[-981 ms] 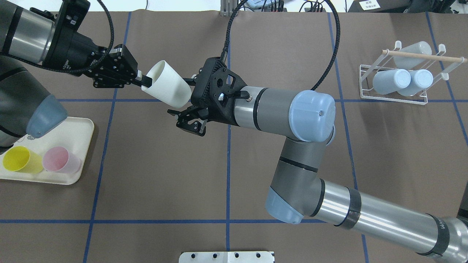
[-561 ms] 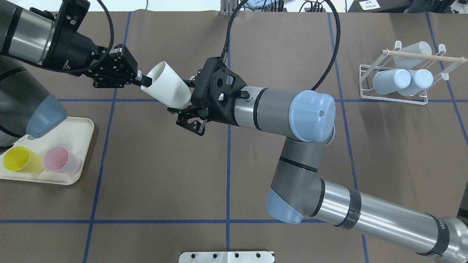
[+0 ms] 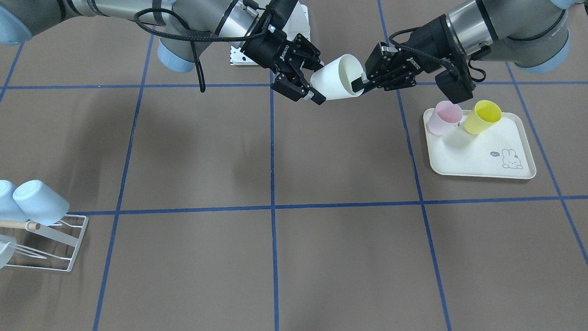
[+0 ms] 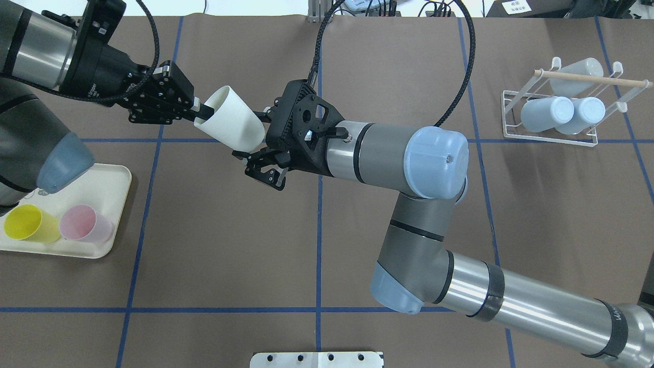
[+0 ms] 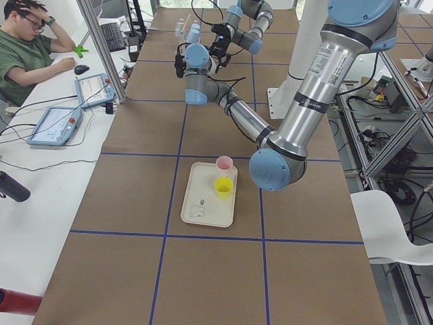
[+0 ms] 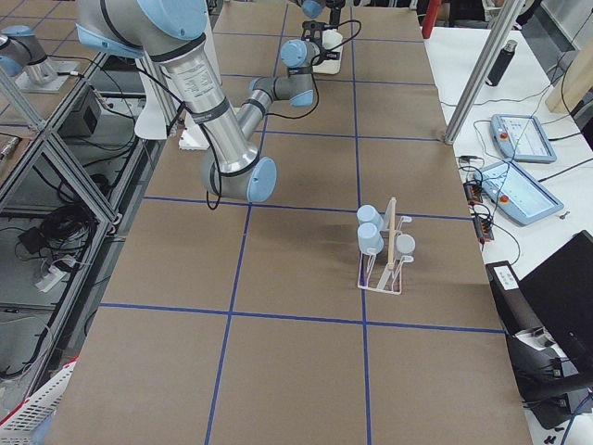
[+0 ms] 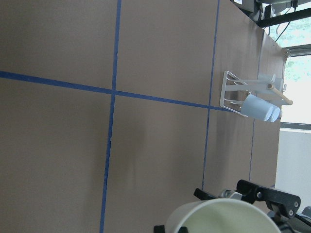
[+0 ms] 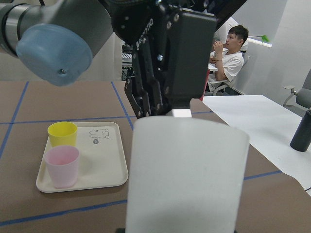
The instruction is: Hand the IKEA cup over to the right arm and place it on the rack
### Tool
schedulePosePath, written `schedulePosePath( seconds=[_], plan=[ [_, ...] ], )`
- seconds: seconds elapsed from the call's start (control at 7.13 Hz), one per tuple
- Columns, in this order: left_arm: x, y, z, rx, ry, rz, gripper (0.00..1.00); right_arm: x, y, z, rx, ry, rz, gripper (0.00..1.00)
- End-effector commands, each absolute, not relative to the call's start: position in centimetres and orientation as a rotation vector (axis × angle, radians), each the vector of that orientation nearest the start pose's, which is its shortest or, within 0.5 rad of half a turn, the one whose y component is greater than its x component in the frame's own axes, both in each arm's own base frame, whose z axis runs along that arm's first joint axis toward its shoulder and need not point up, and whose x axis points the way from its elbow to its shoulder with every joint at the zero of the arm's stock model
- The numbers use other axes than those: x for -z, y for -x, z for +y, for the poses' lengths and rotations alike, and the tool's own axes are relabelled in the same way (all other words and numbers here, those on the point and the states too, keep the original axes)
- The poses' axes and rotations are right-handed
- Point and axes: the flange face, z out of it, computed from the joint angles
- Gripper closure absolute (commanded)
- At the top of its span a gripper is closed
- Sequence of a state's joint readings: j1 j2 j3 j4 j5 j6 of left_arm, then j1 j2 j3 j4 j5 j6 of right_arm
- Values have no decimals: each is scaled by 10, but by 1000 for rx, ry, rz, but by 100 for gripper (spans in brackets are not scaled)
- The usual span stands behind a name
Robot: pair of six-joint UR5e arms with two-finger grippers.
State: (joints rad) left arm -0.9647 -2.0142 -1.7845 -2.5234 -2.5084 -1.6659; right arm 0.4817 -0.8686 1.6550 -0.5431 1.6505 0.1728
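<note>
Going left to right in the overhead view: the left gripper [image 4: 198,112] hasn't budged in the last second. It's still pinching the rim of the white cup [image 4: 232,125], one finger inside the mouth and one outside, on the side facing away from the rack [image 4: 592,78].

The change is on the rack side of the cup. The right gripper [image 4: 250,133] had its jaws spread around the base with a gap; now they've come in and look pressed against the walls, and the cup got nudged a hair further from the rack.

So right now both grippers have it, held in the air well apart from the rack. I reckon the handover is basically made - the left one just needs to let go before the right arm carries it over to the rack, where pale blue cups [image 4: 546,113] already sit.
</note>
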Motion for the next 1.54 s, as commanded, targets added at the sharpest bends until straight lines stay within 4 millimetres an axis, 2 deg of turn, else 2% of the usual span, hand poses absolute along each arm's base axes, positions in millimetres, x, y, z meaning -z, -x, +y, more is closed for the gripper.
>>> schedulePosePath(
  seconds=[0.0,0.42,0.7,0.98,1.12,1.26,1.4],
  plan=[
    [-204,-267,-480,69,28,1595,0,-90,495,-400,716,-1476,-1150,45],
    [-207,-260,-478,68,21,1595,0,-89,493,-403,712,-1480,-1143,45],
    [-207,-256,-478,70,17,1596,0,-91,480,-422,684,-1474,-1112,45],
    [-227,-251,-481,118,15,1574,0,-97,471,-445,667,-1408,-1048,47],
    [-236,-235,-494,161,0,1562,0,-100,465,-460,664,-1367,-1002,49],
    [-260,-225,-496,185,-29,1536,0,-106,457,-476,664,-1326,-959,49],
    [-295,-212,-494,155,-89,1492,0,-111,438,-496,684,-1261,-932,49]
  ],
)
